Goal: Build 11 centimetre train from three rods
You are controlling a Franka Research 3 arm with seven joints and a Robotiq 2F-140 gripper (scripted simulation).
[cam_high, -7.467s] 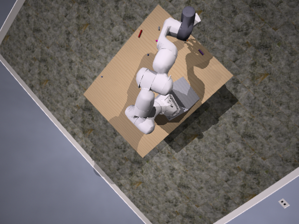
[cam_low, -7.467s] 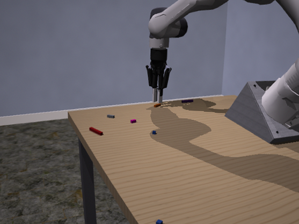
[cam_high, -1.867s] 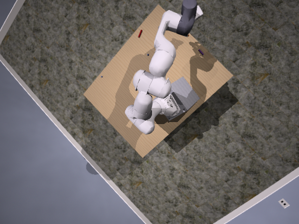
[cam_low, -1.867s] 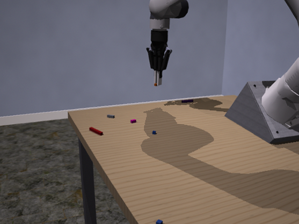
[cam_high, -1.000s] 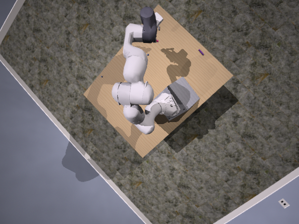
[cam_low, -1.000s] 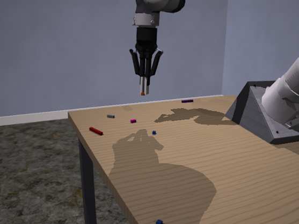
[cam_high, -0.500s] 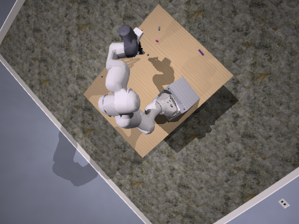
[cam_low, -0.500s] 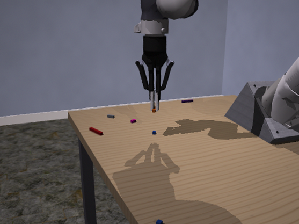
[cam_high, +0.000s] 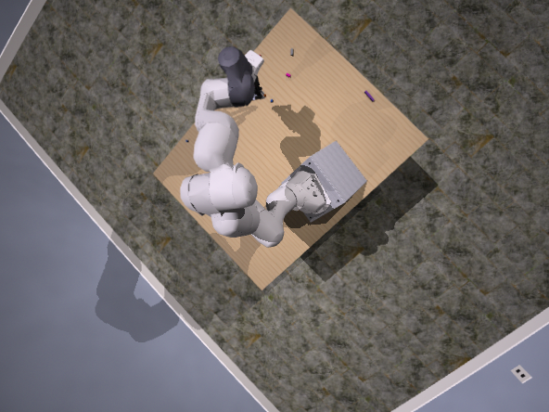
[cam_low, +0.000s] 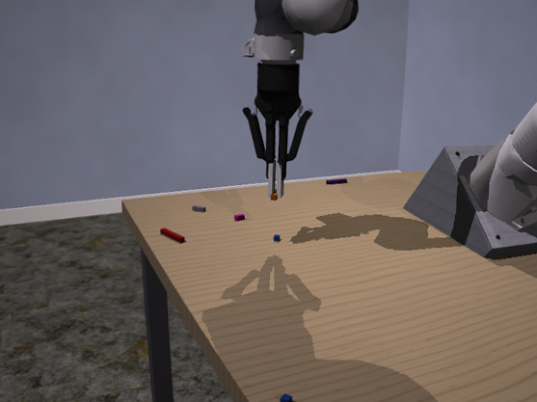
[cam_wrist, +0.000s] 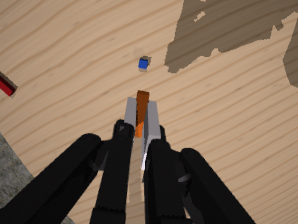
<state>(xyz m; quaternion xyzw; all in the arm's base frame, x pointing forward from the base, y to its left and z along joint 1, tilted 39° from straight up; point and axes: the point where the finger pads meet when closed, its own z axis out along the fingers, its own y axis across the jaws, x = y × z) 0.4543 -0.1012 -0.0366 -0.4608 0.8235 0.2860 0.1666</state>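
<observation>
My gripper (cam_low: 275, 192) (cam_wrist: 139, 113) is shut on an orange rod (cam_low: 273, 196) (cam_wrist: 142, 102) and holds it above the table. In the wrist view a blue rod (cam_high: 272, 100) (cam_low: 276, 238) (cam_wrist: 143, 63) lies on the table just beyond the orange rod's far end. A second blue rod (cam_high: 187, 140) (cam_low: 286, 401) lies far off near a table edge. A magenta rod (cam_high: 288, 75) (cam_low: 239, 217), a grey rod (cam_high: 292, 52) (cam_low: 199, 209), a red rod (cam_low: 172, 235) (cam_wrist: 7, 86) and a purple rod (cam_high: 369, 96) (cam_low: 336, 182) lie apart from one another. In the top view the arm mostly hides the red rod and the fingers.
The wooden table (cam_high: 343, 121) (cam_low: 365, 290) carries the arm's grey wedge-shaped base (cam_high: 338, 172) (cam_low: 437, 197). The red rod lies near a table edge. Shadows of the arm fall across the table.
</observation>
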